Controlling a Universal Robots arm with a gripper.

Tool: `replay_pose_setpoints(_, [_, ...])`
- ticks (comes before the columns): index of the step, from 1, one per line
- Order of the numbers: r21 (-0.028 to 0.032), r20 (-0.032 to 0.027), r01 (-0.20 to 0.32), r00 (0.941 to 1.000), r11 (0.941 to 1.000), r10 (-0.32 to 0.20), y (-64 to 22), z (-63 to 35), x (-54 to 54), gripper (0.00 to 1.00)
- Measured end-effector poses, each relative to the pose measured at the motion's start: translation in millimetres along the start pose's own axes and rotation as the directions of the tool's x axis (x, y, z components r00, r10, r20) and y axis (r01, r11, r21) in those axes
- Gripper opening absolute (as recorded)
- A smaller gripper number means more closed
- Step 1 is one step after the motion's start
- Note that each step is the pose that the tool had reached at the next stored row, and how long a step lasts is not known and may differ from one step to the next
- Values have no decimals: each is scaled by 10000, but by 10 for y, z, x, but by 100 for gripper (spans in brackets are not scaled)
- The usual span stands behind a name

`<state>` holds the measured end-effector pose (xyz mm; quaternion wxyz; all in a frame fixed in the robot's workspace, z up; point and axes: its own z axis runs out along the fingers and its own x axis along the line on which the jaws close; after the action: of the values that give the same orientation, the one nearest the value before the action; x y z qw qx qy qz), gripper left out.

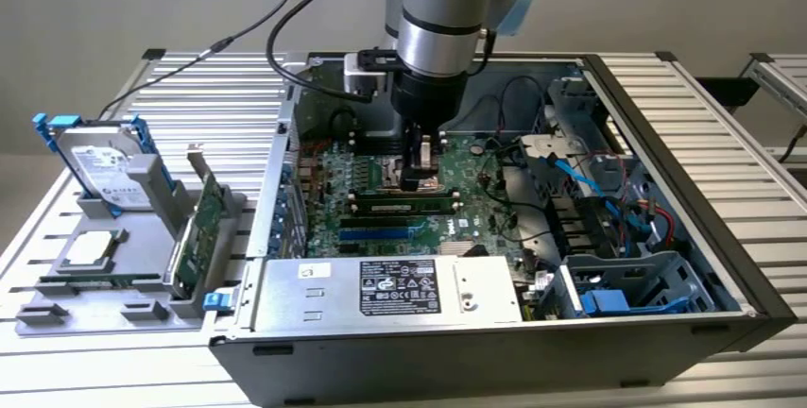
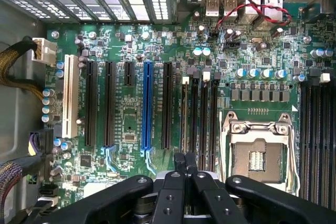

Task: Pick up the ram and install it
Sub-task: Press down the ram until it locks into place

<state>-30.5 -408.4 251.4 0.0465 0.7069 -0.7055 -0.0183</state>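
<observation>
1. Ram (image 1: 403,206) first, in the exterior view: the long, narrow green stick with its row of dark chips lies along the memory slots on the motherboard (image 1: 378,167), inside the open computer case (image 1: 706,191). From my gripper (image 1: 426,170) it sits at about six o'clock, just beside my fingertips. I cannot tell whether it is pressed fully home.
2. Same view: I hang straight down over the middle of the board. The power supply (image 1: 378,290) lies at six o'clock from the ram, against the near wall of the case.
3. Same view, at nine o'clock and close beside the case: a grey tray (image 1: 76,318) carries a hard drive (image 1: 108,167) standing on edge, a green expansion card (image 1: 202,229) upright, and a processor chip (image 1: 94,249) lying flat.
4. Wrist view: my gripper (image 2: 184,158) has its fingers drawn together, and I see nothing pinched between them.
5. Wrist view: my fingertips point at the narrow black memory slots (image 2: 202,114), which run between the open processor socket (image 2: 257,158) and the blue expansion slot (image 2: 147,103). A white slot (image 2: 70,103) lies beyond the blue one, near the case wall. Whether the ram's edge shows in those memory slots, I cannot tell.
</observation>
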Motion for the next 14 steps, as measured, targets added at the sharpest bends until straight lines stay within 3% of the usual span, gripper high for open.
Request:
replay_pose_setpoints(7, [-37, 79, -867, 9962, 9962, 867, 0, -3, 3, 11])
replay_pose_setpoints(12, [-45, 140, -1528, 9881, 9882, 1529, 0, -3, 3, 11])
replay_pose_setpoints(14, [-12, 168, -1763, 9842, 9843, 1763, 0, -3, 3, 11])
